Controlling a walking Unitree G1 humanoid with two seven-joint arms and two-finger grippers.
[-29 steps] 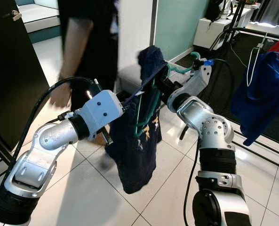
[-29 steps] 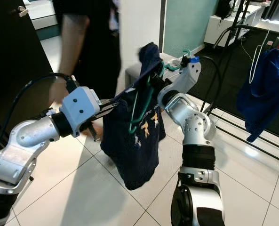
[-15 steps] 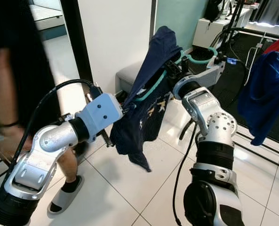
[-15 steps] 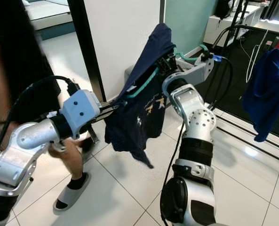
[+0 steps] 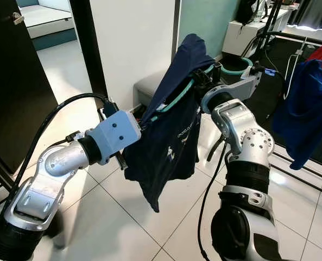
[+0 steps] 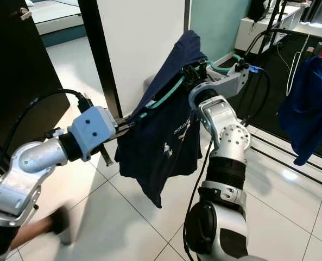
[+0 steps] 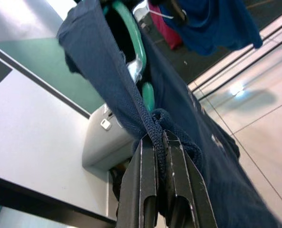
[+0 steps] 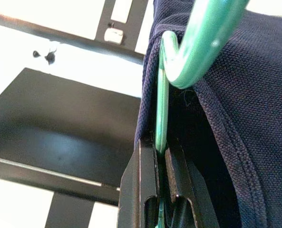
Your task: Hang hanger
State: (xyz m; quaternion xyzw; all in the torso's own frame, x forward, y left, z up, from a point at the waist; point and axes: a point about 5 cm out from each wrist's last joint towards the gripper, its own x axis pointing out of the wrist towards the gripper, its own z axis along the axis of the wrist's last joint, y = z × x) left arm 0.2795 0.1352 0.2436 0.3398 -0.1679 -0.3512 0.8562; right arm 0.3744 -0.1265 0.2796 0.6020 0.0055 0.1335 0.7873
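Mid-air over the tiled floor [image 5: 122, 217]: right gripper [image 8: 160, 142], fingers clamped on the green hanger [image 5: 174, 100], and left gripper [image 7: 156, 142], fingers pinching the navy shirt [image 5: 169, 147] hem. Drying rack [image 5: 296, 37] at 2 o'clock. Best approach: keep hook upright, lift w/ cloth taut, aim at bare rail.
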